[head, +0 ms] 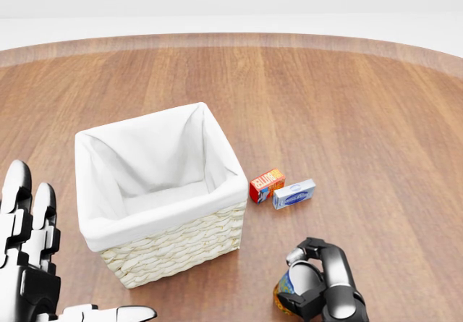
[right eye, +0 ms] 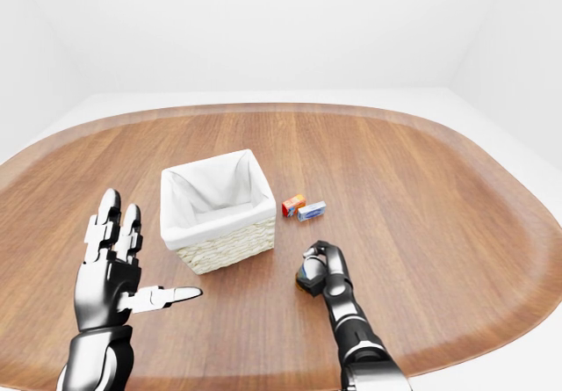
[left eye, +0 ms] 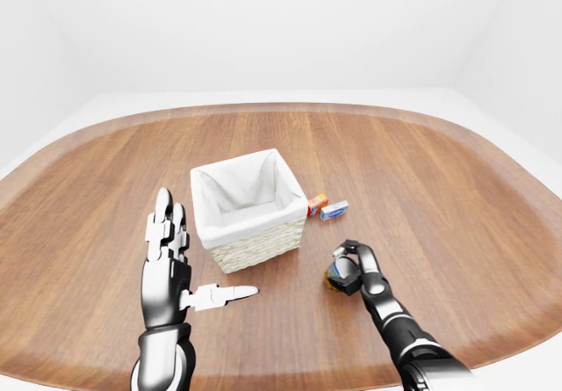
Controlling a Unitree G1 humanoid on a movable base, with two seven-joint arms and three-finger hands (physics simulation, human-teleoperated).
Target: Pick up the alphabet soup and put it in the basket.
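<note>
The alphabet soup can lies low in the head view, right of centre, its grey end and colourful label showing. My right hand is curled over it, fingers wrapped round the can near the table. The wicker basket with its white cloth lining stands to the upper left of the can, with nothing visible inside. My left hand is raised left of the basket, fingers spread and open, holding nothing.
A small red box and a blue-and-white box lie side by side just right of the basket, above the can. The round wooden table stretches wide to the right and top.
</note>
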